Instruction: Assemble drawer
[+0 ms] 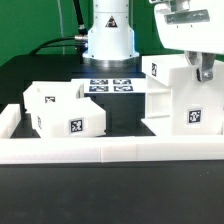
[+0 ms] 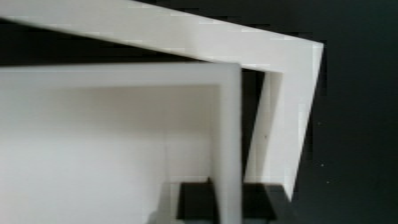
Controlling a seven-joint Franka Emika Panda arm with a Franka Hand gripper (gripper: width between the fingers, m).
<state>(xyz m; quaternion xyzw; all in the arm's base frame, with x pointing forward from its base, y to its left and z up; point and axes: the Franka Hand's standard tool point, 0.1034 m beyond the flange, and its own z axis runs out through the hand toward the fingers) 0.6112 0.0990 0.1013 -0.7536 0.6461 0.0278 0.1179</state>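
The tall white housing (image 1: pixel 172 108) stands at the exterior view's right, with a black-and-white tag on its front. My gripper (image 1: pixel 203 72) comes down onto its top right part. In the wrist view my gripper (image 2: pixel 224 204) is shut on a thin white wall of the housing (image 2: pixel 228 120), with a dark finger (image 2: pixel 196 200) on either side of it. Two small open-top trays stand together at the exterior view's left, one behind (image 1: pixel 46 104) and one in front (image 1: pixel 86 118), each with a tag.
The marker board (image 1: pixel 108 85) lies flat between the trays and the housing. The robot base (image 1: pixel 108 35) stands behind it. A low white wall strip (image 1: pixel 100 150) runs along the table's front, bending back at both ends.
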